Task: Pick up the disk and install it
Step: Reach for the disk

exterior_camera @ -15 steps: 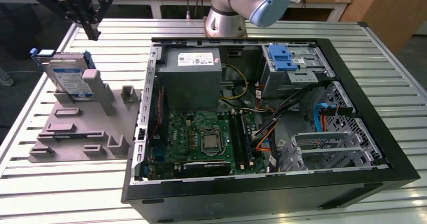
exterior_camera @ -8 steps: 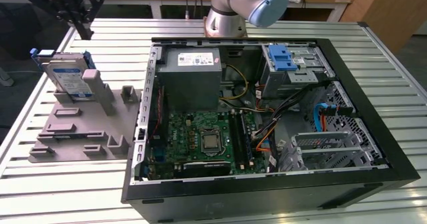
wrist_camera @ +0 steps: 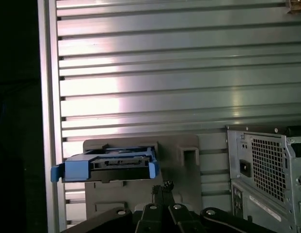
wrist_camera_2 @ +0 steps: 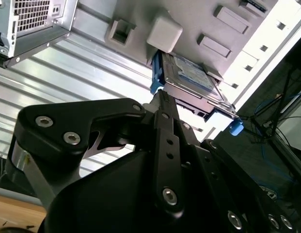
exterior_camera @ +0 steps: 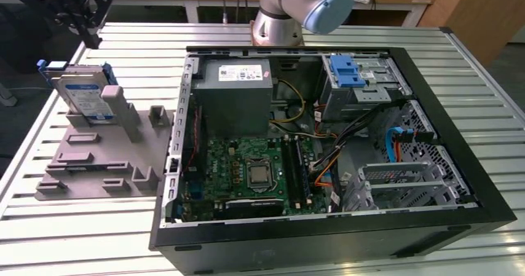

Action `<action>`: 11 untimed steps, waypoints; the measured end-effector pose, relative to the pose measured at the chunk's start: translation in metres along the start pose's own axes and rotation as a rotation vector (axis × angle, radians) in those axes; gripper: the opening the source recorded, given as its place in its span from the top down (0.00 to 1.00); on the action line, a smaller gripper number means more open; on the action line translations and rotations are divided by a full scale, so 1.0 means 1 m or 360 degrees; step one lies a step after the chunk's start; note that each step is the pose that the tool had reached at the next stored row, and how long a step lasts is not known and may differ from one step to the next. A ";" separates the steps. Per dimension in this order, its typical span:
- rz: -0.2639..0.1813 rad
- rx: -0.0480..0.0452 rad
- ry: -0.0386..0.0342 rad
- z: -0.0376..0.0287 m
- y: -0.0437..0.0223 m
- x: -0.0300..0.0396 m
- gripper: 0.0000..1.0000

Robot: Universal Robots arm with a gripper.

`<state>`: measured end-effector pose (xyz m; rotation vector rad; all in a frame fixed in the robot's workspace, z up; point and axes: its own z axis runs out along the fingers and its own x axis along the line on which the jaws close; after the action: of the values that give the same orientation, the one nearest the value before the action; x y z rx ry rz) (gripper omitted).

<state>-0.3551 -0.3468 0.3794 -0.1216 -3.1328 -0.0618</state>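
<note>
The disk (exterior_camera: 86,98) stands on its edge in a slot of the grey holder (exterior_camera: 90,159) on the counter (exterior_camera: 82,239), beside the open computer case (exterior_camera: 459,104). I think this upright position leaves its upper edge free for grasping. The end effector (exterior_camera: 90,39) hangs above the disk, apart from it. In the first wrist view its fingertips (wrist_camera: 162,187) seem pressed together and carry nothing. The disk has a white-and-blue label, and the power supply (exterior_camera: 238,98) has a white sticker; I cannot read the print on either.
</note>
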 end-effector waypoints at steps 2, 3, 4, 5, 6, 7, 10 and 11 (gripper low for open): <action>0.0000 0.0000 0.0000 0.0006 0.0001 0.0035 0.89; 0.0000 0.0000 0.0000 0.0010 0.0003 0.0052 0.89; 0.0000 0.0000 0.0000 0.0013 0.0005 0.0071 0.89; 0.0000 0.0000 0.0000 0.0016 0.0006 0.0092 0.89; 0.0000 0.0000 0.0000 0.0020 0.0010 0.0116 0.89; 0.0000 0.0000 0.0000 0.0023 0.0013 0.0139 0.89; 0.0000 0.0000 0.0000 0.0031 0.0023 0.0224 0.89; 0.0000 0.0000 0.0000 0.0033 0.0028 0.0253 0.89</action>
<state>-0.3801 -0.3420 0.3764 -0.1215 -3.1326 -0.0616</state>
